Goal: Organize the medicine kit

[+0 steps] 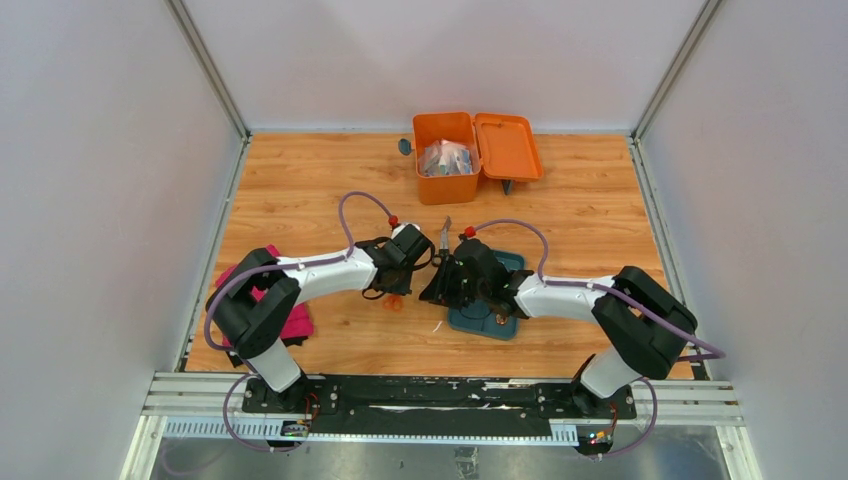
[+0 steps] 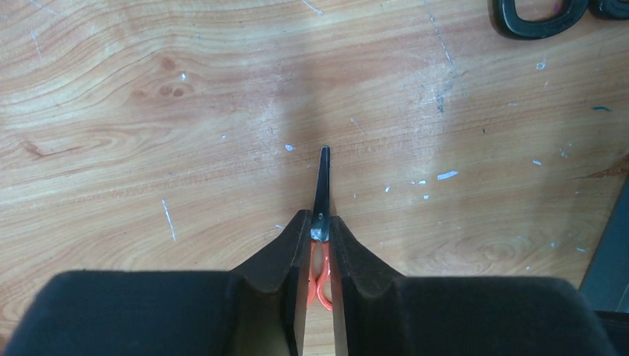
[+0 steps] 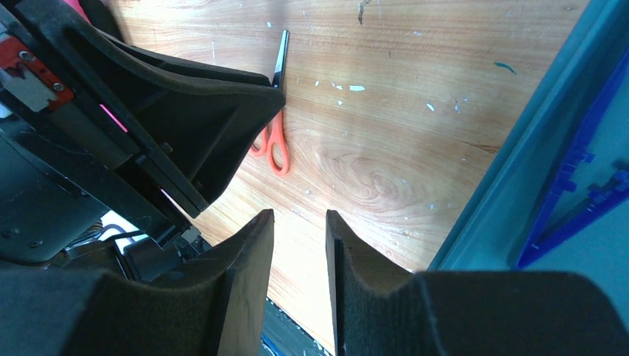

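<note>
Table: wood-grain top [image 1: 320, 190]; scratches and white flecks noted in wrist views.
Arms: L arm [image 1: 320, 272] and R arm [image 1: 570, 295] both bent inward, wrists close together near table centre.
Medicine kit: orange box [image 1: 447, 187] located at far edge, centre, well apart from both grippers. Lid [image 1: 508, 147] laid open to the right, beside the box. Clear bags [image 1: 445, 158] seen inside.
Tray: teal tray [image 1: 495, 322] right of centre, partly covered by R arm. Blue ridged piece [image 3: 575, 178] seen in it from R wrist view.
Pink item: [image 1: 290, 320] at left edge, partly hidden under L arm; type cannot be told.
L gripper: [image 2: 319, 222] aimed at table. Fingers [image 2: 282, 252] drawn in narrow, pinching scissors [image 2: 321, 189] at the pivot, one finger each side.
R gripper: [image 3: 299, 219] held over bare wood just beside tray rim. Fingers [image 3: 248, 259] parted, nothing between them.
Scissors: small, orange handles, dark blades closed. Tip pointed away from L wrist cam, handle loops between L fingers. Whether lifted off table cannot be told.
</note>
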`<state>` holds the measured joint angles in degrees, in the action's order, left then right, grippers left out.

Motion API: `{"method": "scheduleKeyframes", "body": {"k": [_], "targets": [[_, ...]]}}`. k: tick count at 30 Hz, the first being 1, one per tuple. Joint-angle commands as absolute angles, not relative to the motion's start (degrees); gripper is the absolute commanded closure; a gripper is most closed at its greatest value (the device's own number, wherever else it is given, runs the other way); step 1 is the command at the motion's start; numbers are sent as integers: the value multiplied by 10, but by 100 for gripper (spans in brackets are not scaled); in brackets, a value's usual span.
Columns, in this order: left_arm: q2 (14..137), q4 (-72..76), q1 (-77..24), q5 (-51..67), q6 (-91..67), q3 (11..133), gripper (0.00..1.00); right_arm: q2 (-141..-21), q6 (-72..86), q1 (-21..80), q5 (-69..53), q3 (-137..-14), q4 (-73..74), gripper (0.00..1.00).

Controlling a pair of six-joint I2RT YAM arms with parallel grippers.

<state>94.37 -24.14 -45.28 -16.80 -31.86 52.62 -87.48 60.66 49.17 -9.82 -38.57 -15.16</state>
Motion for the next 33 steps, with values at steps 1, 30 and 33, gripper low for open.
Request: {"method": "scheduleKeyframes", "body": {"k": [1,30,33], "targets": [[960,-259,-460,-176,-318,529,83,-864,606,497,-83,-373,-139,63],[974,-235,-431,-112,-339,548,98,-1000,643,503,-152,-410,-256,59],[974,-236,-429,-112,-337,549,98,-1018,656,503,-161,-410,-277,59]]}}
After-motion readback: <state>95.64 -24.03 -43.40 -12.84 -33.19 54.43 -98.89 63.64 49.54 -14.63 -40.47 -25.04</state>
